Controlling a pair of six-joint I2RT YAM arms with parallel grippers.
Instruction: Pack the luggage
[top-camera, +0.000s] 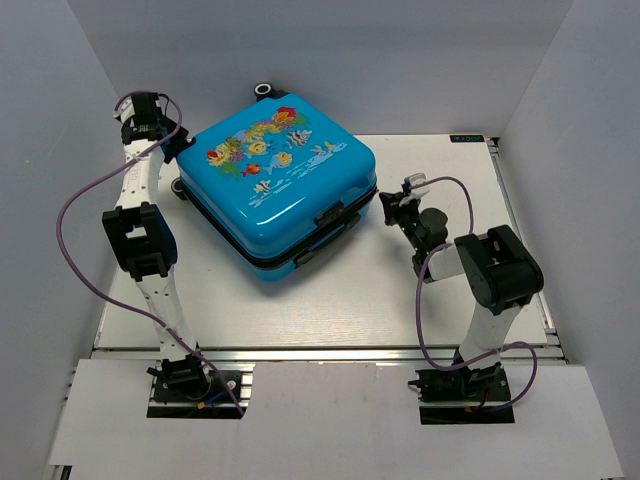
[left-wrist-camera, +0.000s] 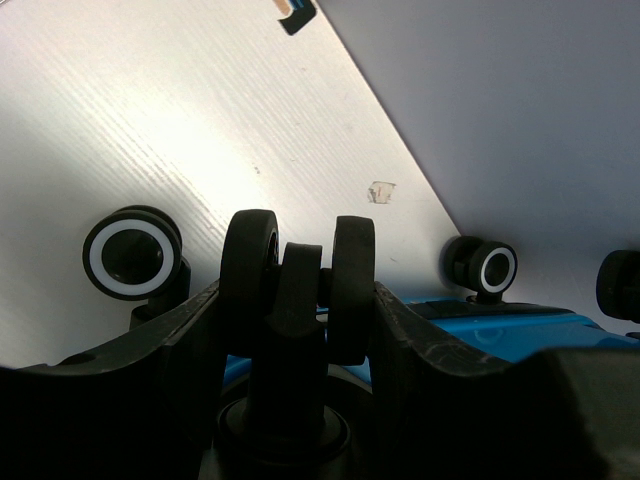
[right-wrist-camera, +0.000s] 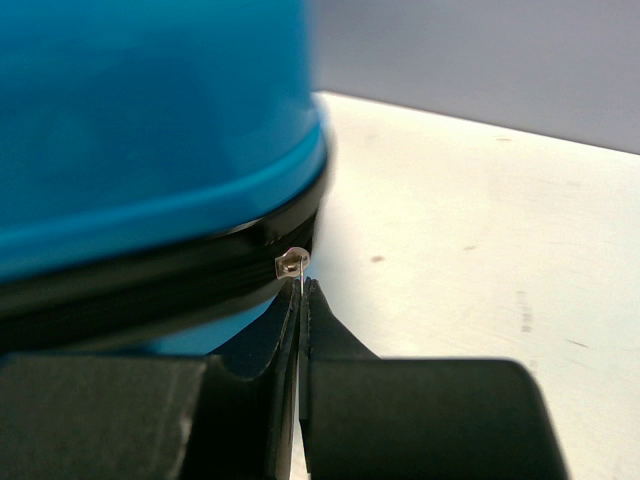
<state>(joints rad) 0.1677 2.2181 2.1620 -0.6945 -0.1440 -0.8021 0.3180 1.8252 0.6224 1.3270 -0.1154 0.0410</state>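
And here is the bright-blue hard-shell luggage (top-camera: 275, 185) with its fish-and-coral print, lying flat on the white bench (top-camera: 330, 300), lid down and both shells together. Whatever is going inside is hidden now, so the filling part looks to be over, though nothing here proves what is in there.

At the far-left corner of the luggage, the left pincer (left-wrist-camera: 298, 290) is closed in on a twin black caster wheel (left-wrist-camera: 352, 280), one finger against each outer face. That reads as a brace, holding the case steady. Two more white-ringed black wheels (left-wrist-camera: 130, 253) stand out from the luggage on either side of it.

Over at the right-hand corner of the luggage, the right pincer (right-wrist-camera: 302, 300) is pinched almost completely together on a thin silver zipper pull (right-wrist-camera: 291, 262), just below the black zipper band between the shells.

So we are on the closing step, I would say: the zip has to run round the seam. How much of that seam is already fastened I cannot tell; the black band looks the same all along the front edge of the luggage. Zipping the rest is what remains.
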